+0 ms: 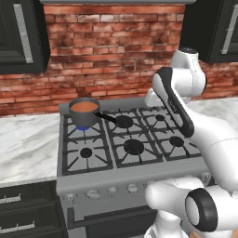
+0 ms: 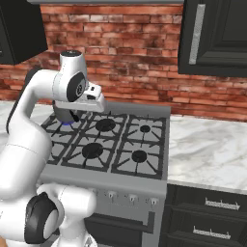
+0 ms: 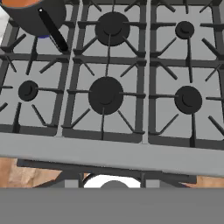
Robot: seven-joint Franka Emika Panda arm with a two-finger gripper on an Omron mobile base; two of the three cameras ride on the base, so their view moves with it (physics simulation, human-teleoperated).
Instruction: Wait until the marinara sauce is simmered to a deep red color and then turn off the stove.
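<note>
The marinara sauce [image 1: 83, 107], orange-red in its saucepan [image 1: 84, 116] on the stove's [image 1: 135, 179] back-left burner, is judged not yet deep red; the knobs are untouched, and the pincer's opening cannot be told.

Grey six-burner stove [image 2: 140, 144] between marble counters [image 2: 207, 144], below brick wall [image 2: 130, 53].

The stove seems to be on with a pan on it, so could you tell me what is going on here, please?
A white robot arm is poised above the stove, touching nothing. A grey saucepan sits on the back left burner, where a blue flame shows beneath it. The marinara sauce inside looks orange-red rather than deep red. The knobs along the stove's front are untouched, so the burner is not yet turned off. The hand view looks down on the grates; whether the tool is open or shut cannot be told.
</note>
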